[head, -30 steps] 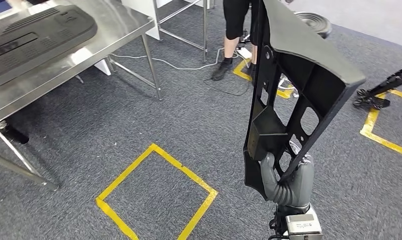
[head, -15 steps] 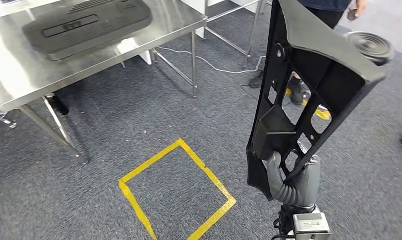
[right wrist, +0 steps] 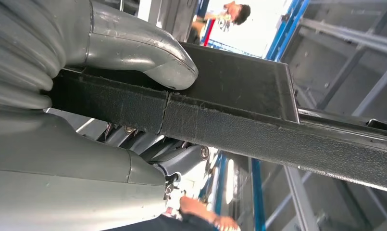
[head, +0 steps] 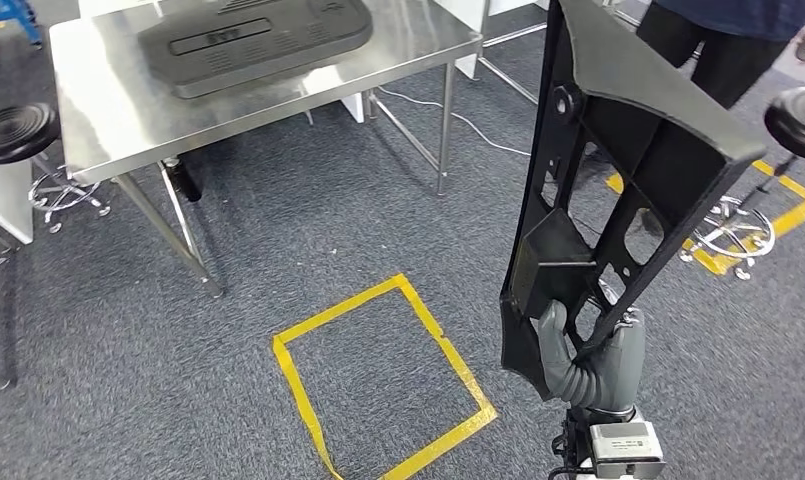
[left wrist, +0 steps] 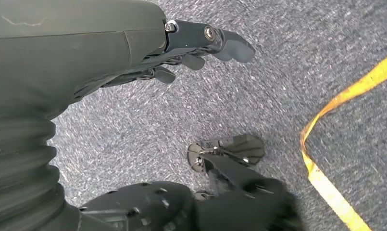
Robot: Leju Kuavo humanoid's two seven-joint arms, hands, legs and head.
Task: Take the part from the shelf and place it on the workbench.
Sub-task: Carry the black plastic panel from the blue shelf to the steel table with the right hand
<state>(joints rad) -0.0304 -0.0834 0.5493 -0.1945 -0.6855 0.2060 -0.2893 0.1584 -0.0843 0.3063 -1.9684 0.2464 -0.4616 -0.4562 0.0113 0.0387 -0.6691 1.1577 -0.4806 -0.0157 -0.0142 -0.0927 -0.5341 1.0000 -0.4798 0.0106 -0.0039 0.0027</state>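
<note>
My right hand [head: 590, 366] grips the lower end of the part [head: 618, 170], a long black ribbed plastic panel that stands nearly upright in front of me. In the right wrist view the grey thumb [right wrist: 148, 53] presses on the panel's edge [right wrist: 258, 125]. The steel workbench [head: 108, 115] stands at the upper left, well away from the held part, and a second black panel [head: 258, 35] lies on it. My left hand [left wrist: 133, 48] hangs over the grey carpet, its fingers [left wrist: 220, 41] loosely apart and holding nothing.
A yellow tape square [head: 378, 380] marks the carpet between me and the workbench. A black stool [head: 13, 130] stands left of the bench and another stool [head: 803, 120] at the right. A person [head: 728, 40] stands at the upper right. A cable [head: 478, 125] lies beyond the bench.
The whole view has swung: the workbench now sits further right and nearer the middle, so the camera turned. My right hand's hold on the part is unchanged.
</note>
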